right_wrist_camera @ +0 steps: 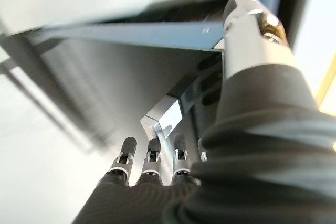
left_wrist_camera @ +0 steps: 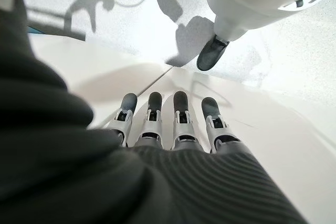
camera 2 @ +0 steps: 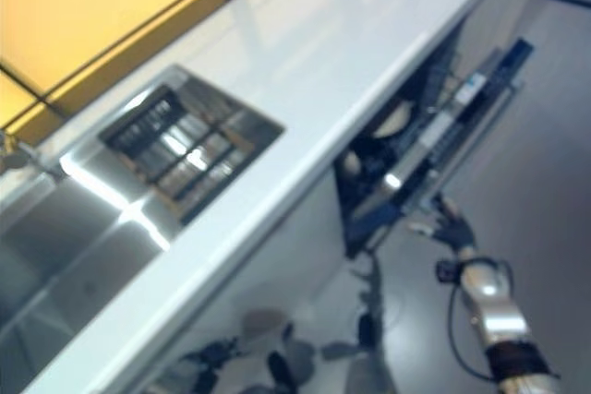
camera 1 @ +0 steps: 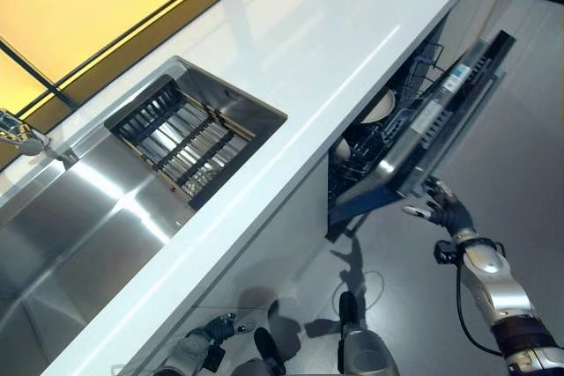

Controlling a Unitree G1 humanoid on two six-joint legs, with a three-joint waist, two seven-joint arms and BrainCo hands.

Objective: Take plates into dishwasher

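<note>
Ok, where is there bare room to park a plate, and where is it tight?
The white countertop is bare from the sink's drain rack across to above the dishwasher. The dishwasher's rack shows only a couple of dishes, and the right hand is at the half-open dishwasher door, leaving only a narrow gap.

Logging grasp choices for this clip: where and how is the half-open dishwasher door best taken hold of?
Probably the door's free top edge, taken from the outer floor side. The door hangs tilted partway open under the countertop, with the rack and dishes behind it, so only that edge and the outer face are clear. The right hand, fingers straight, is at that face.
</note>
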